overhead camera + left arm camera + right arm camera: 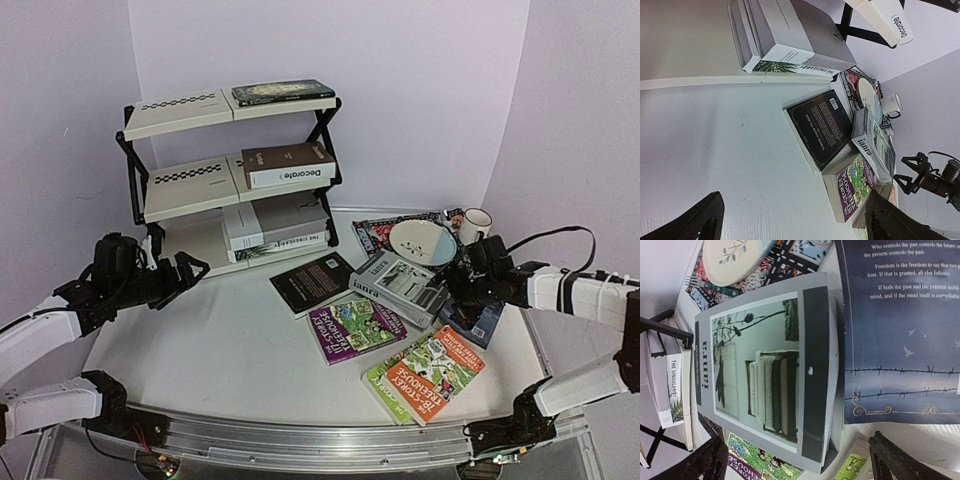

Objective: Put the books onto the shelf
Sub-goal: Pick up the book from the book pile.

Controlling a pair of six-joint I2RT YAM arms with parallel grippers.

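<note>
Some books are already on the shelf (180, 150): a dark one (283, 93) up top, Decorate (290, 165) on the middle board, a grey stack (277, 228) at the bottom. Six more lie on the table (230, 340), laura (400, 285) among them. Right jaws hang wide open and empty over laura; left jaws are wide open and empty near the shelf.
</note>
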